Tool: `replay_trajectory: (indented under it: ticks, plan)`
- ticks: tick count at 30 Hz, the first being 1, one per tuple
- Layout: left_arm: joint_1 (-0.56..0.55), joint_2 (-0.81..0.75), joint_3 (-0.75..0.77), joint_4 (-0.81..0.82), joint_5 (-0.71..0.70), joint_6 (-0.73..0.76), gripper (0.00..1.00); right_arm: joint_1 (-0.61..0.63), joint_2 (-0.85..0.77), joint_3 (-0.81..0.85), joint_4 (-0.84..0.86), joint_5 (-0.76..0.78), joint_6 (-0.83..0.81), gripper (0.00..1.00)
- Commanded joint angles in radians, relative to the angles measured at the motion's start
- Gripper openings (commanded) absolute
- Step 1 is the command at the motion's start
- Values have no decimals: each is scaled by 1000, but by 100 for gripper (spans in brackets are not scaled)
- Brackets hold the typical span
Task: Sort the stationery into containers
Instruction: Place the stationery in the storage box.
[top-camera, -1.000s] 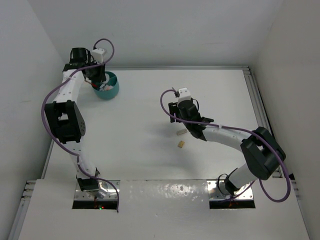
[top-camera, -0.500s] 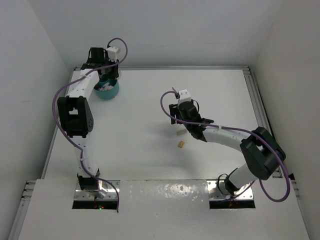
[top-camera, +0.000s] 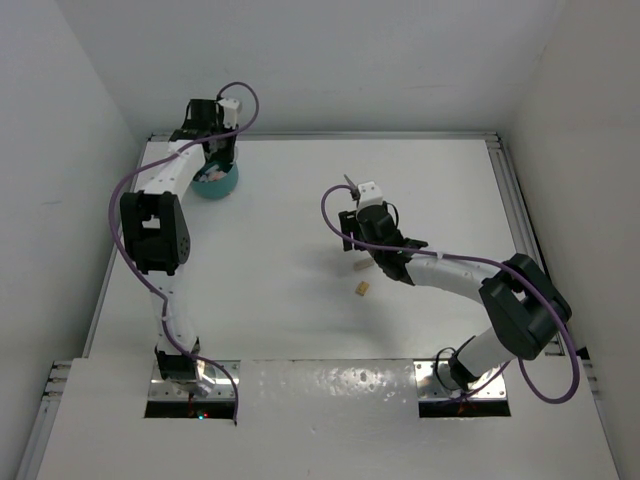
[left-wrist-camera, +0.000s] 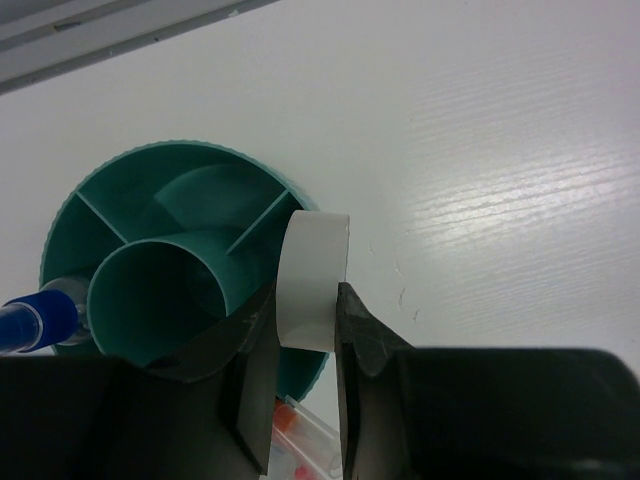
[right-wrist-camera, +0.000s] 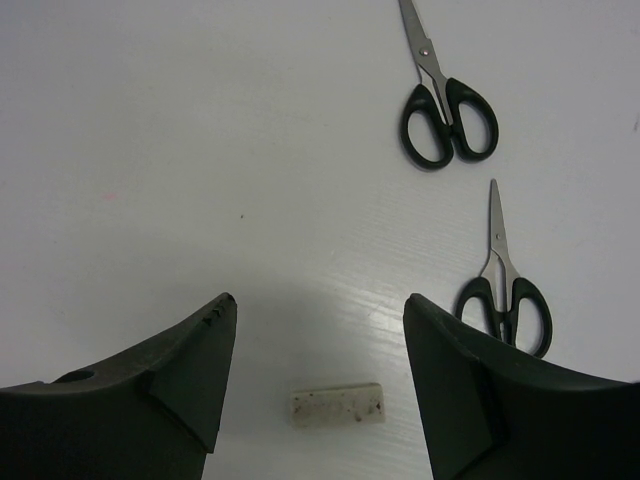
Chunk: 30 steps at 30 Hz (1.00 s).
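Observation:
My left gripper (left-wrist-camera: 305, 320) is shut on the white tape ring (left-wrist-camera: 312, 280) and holds it upright over the right rim of the round teal organiser (left-wrist-camera: 150, 160). A blue-capped glue bottle (left-wrist-camera: 40, 320) and some pens (left-wrist-camera: 300, 440) stand in the organiser's compartments. In the top view the left gripper (top-camera: 215, 160) is above the organiser (top-camera: 222, 187) at the back left. My right gripper (right-wrist-camera: 318, 315) is open and empty, well above the table, where the white eraser (right-wrist-camera: 337, 404) lies. Two black-handled scissors (right-wrist-camera: 448, 115) (right-wrist-camera: 505, 300) lie beyond it.
A tan eraser (top-camera: 361, 289) lies on the table just nearer than the white eraser (top-camera: 356, 267). The back wall and the table's raised edge run close behind the organiser. The right arm covers most of the scissors in the top view.
The left wrist has swung to the right over the organiser with the tape ring in its grip. The right arm has hardly moved.

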Motion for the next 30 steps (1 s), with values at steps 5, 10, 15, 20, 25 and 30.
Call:
replay_trajectory:
  ticks: [5, 10, 15, 20, 25, 30]
  plan:
    - [-6, 7, 6, 28, -56, -42, 0, -4, -24, -12, 40, 16, 6, 67]
    - [-8, -2, 3, 34, -78, -42, 0, -2, -24, -10, 40, 18, 6, 67]
    - [-8, 4, -9, 37, -81, -42, 0, -4, -24, -7, 38, 18, 0, 67]
    - [-8, 10, -25, 47, -108, -42, 0, -2, -27, -4, 29, 22, -9, 67]
    - [-8, 18, -23, 48, -122, -37, 7, -2, -28, -7, 27, 24, -9, 67]
    - [-6, 27, -16, 48, -124, -39, 31, -4, -31, -3, 26, 25, -11, 67]
